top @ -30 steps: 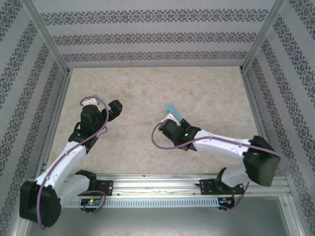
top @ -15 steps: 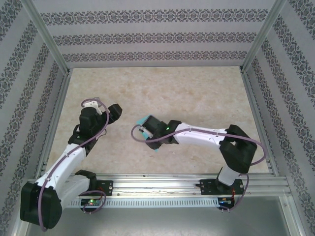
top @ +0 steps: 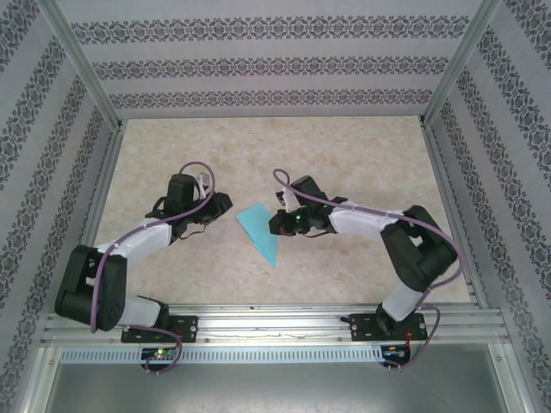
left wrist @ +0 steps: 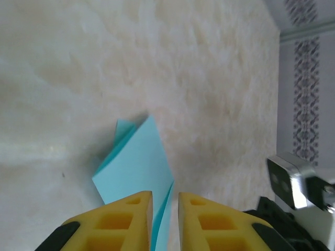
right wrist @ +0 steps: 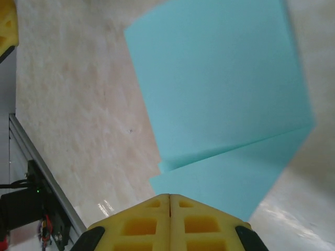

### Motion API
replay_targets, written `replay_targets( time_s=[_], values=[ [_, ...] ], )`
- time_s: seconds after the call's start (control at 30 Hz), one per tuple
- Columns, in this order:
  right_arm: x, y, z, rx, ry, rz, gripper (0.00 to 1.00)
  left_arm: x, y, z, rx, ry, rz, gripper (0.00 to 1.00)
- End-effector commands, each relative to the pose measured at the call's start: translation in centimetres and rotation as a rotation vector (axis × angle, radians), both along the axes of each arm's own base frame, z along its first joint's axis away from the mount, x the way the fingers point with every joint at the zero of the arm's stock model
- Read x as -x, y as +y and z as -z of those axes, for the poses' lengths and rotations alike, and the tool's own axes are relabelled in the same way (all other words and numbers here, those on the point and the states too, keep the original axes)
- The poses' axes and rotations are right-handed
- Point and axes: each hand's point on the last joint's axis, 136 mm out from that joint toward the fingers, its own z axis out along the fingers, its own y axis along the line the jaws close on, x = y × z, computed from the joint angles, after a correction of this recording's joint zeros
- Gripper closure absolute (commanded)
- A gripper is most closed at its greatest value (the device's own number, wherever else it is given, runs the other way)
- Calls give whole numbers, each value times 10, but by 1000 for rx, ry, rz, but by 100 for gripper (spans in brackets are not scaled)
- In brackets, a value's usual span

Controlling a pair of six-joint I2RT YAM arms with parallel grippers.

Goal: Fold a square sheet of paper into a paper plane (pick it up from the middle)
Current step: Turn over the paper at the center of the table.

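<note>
The turquoise sheet of paper (top: 256,227), folded into an angular shape with a crease, lies on the marbled tabletop between both arms. My left gripper (top: 227,206) is at its left edge. In the left wrist view the yellow fingers (left wrist: 131,214) stand a narrow gap apart, and the paper (left wrist: 136,162) lies beyond them, seen through that gap of the left gripper (left wrist: 165,196). My right gripper (top: 272,225) is at the paper's right side. Its jaws (right wrist: 170,197) are pressed together, tips at the near edge of the paper (right wrist: 220,89); I cannot tell if they touch it.
Patterned walls (top: 275,69) close the table in at the back and sides. An aluminium rail (top: 275,320) with the arm bases runs along the front. The right arm's wrist (left wrist: 293,180) sits close to the left fingers.
The right arm carried the paper left and down; it now lies beside that gripper. The left arm swung right to the paper's edge and its jaws narrowed from wide open.
</note>
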Motion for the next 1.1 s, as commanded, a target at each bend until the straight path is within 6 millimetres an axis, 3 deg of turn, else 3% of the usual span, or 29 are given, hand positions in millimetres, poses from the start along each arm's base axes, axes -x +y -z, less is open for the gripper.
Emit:
replay_targets(
  time_s=[0.0, 0.2, 0.4, 0.73, 0.93, 1.07],
  values=[
    [7, 24, 0, -43, 62, -31, 96, 5, -18, -2, 61, 44, 55, 79],
    [11, 24, 36, 40, 125, 16, 96, 7, -28, 8, 53, 90, 89, 81],
    [9, 10, 61, 136, 175, 170, 95, 7, -39, 20, 71, 139, 121, 83],
    [1, 11, 65, 108, 226, 358, 96, 3, -71, 45, 48, 228, 169, 88],
    [-1, 12, 64, 77, 232, 388, 96, 3, -53, 67, -133, 292, 124, 89],
    [-4, 22, 56, 19, 222, 367, 94, 1, -63, 72, -98, 310, 163, 90]
  ],
)
